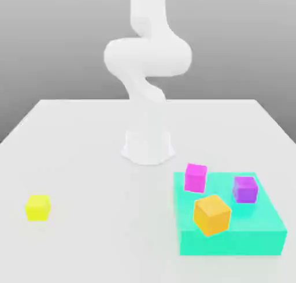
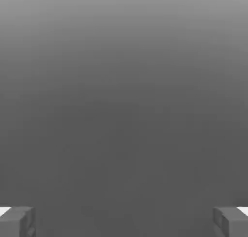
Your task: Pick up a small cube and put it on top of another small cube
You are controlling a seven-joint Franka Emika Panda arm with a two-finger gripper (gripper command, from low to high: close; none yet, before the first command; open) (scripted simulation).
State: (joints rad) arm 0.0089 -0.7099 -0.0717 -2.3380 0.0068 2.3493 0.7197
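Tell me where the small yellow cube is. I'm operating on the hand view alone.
Observer: Exterior view has the yellow cube on the table, at that view's left, apart from the other cubes.
Operator: Any other small cubes I could stack it on?
Observer: Two, magenta and purple, both on the wide green block at the exterior view's right.
Operator: Anything else sharing that block?
Observer: Yes, a larger orange cube, nearer that camera than the magenta one.
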